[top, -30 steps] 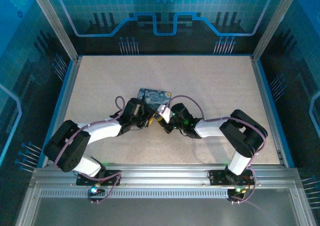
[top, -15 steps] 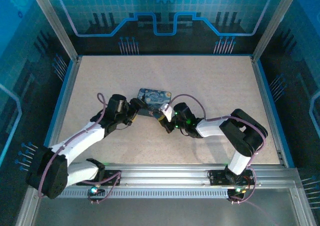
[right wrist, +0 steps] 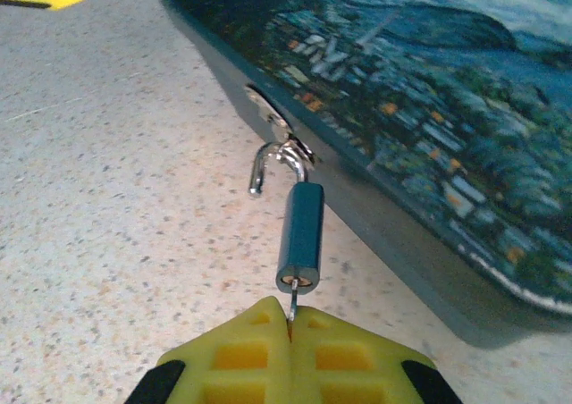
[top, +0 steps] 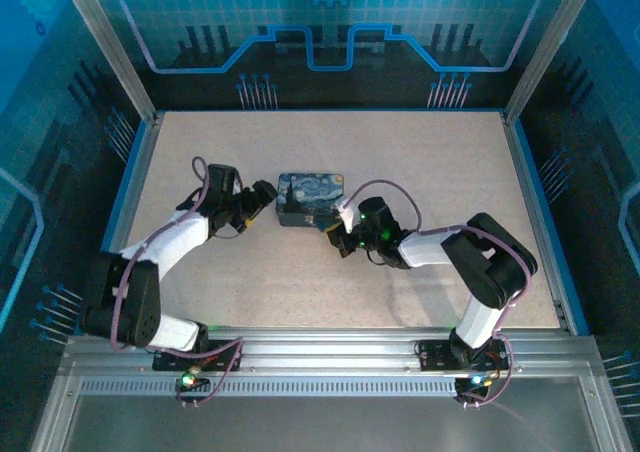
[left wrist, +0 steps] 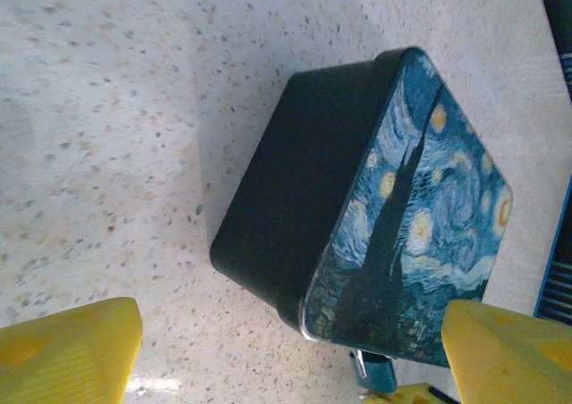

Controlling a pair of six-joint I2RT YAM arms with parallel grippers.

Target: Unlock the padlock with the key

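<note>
Left gripper (left wrist: 288, 337) backed off tin (left wrist: 393, 216), spread, empty; right gripper (right wrist: 290, 331) pinched key (right wrist: 292, 304) in padlock (right wrist: 300, 232) (shackle end free, so probably unlocked)

The thin brownish-grey metal key (right wrist: 292, 307) is almost wholly hidden between the pressed-together yellow fingers of the right gripper (right wrist: 290, 325) at bottom centre, and the blue night-sky-printed rectangular tin (right wrist: 465, 109) runs off the frame's top and right edges.

Pale speckled table (top: 420, 162); the blue night-sky tin (top: 310, 197) lies flat on it, near the middle.
</note>
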